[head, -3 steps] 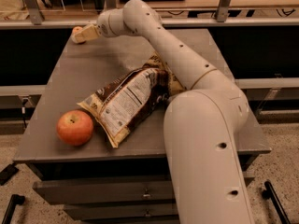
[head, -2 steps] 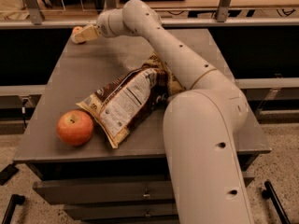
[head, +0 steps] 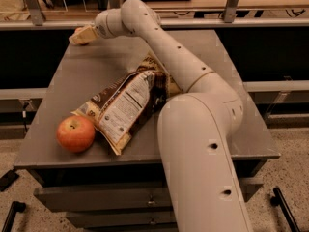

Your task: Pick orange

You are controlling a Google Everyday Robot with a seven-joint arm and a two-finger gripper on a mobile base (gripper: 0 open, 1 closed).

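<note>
1. Nearly at the front-left corner of the grey tabletop: red-orange apple, stem dimple up, just beside the lower-left edge of the snack bag.
2. Far-left rear corner: claw, low over the surface; spread or pressed together, cannot tell.
3. Right at the claw: orange, only a small patch showing, the rest hidden; not gripped.
4. Mid-tabletop: crumpled snack bag, lying flat, well apart from the claw.
5. Rightward: pale arm, stretched from the front right diagonally over the bag's right end, hiding that part.
</note>
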